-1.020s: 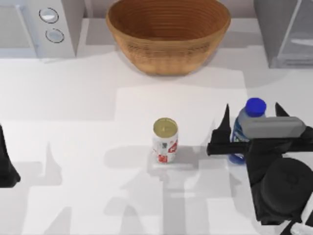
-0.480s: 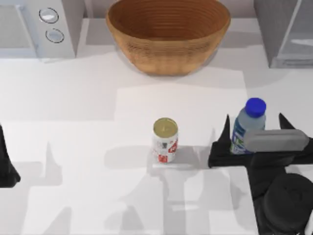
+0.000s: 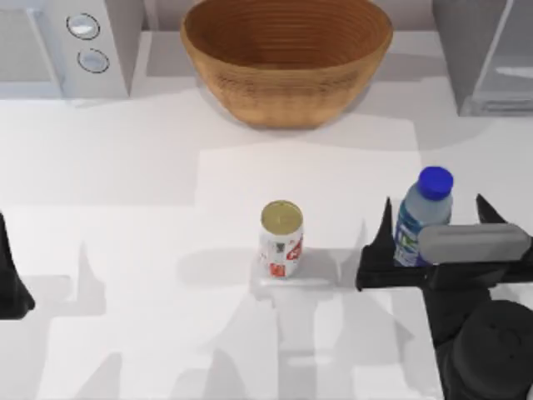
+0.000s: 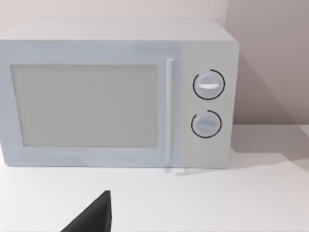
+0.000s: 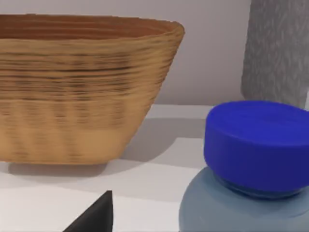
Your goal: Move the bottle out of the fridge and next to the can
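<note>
Clear bottle with blue cap stands upright on the desk, right of the upright white, gold-topped can; grey fridge sits at the far right corner

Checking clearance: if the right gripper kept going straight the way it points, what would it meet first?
The bottle, standing upright between the open fingers of the right gripper; behind it, probably the fridge.

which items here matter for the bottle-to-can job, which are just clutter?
Job:
clear plastic bottle with blue cap
white tin can with red markings
grey boxy fridge
right end effector, open around the bottle

Clutter:
woven brown basket
white microwave with two knobs
</note>
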Robot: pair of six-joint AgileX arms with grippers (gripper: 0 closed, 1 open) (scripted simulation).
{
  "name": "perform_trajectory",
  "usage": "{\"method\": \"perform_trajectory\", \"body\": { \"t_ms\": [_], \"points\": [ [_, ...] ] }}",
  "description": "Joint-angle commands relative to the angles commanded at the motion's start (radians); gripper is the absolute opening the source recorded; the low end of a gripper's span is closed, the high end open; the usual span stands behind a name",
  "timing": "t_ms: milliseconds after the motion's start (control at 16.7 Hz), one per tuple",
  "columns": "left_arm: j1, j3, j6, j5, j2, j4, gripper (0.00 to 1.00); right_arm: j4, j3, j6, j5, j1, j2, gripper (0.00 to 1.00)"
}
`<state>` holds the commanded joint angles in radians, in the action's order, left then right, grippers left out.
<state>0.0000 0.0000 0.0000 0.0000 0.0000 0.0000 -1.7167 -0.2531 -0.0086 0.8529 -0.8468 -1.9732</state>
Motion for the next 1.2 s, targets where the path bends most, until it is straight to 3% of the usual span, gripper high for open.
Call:
{"method": "perform_trajectory", "body": {
  "t_ms": [420,840,1200],
  "points": [
    [0.000,0.000,0.000,0.000,0.000,0.000,1.00,0.322,0.058,0.002,-0.260,0.127,0.414,1.00],
    [0.000,0.000,0.000,0.000,0.000,0.000,1.00,0.907,0.175,0.004,-0.567,0.428,1.051,1.00],
    [0.000,0.000,0.000,0.000,0.000,0.000,1.00,1.383,0.231,0.009,-0.752,0.673,1.582,1.00]
  ]
}}
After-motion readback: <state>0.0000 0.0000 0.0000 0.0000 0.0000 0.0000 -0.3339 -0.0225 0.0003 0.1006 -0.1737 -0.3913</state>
